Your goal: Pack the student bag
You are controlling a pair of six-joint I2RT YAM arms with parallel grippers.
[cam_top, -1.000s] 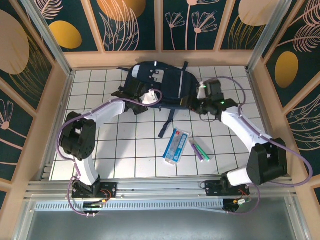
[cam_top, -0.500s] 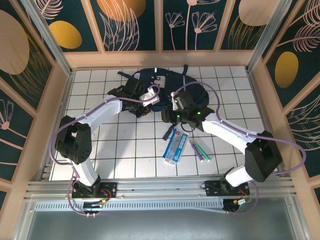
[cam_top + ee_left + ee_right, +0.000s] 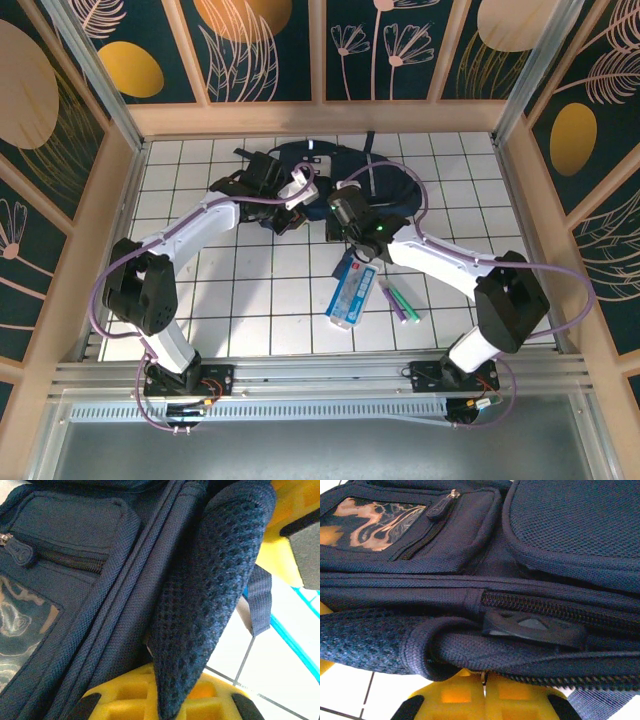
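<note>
The student bag (image 3: 372, 182), navy blue, lies bunched up at the back middle of the tiled table. My left gripper (image 3: 298, 202) is at its left side, and its yellow fingers (image 3: 125, 697) are shut on the bag's mesh shoulder strap (image 3: 210, 580). My right gripper (image 3: 340, 203) is at the bag's near edge. Its yellow fingers (image 3: 520, 700) are pressed together on a thin metal zip pull just under the strap webbing. A zip line (image 3: 560, 607) and a black plastic tab (image 3: 535, 627) run right above them. The bag's front pocket (image 3: 445, 535) shows behind.
A blue-and-white flat packet (image 3: 352, 292) lies on the tiles near the middle. Green and purple pens (image 3: 400, 300) lie to its right. A dark bag strap (image 3: 340, 258) trails toward the packet. Wooden walls close in the table on three sides.
My right arm swung left from the bag's right side to its near edge and shut its jaws. The bag shifted to the right and bunched up. My left gripper kept its hold.
</note>
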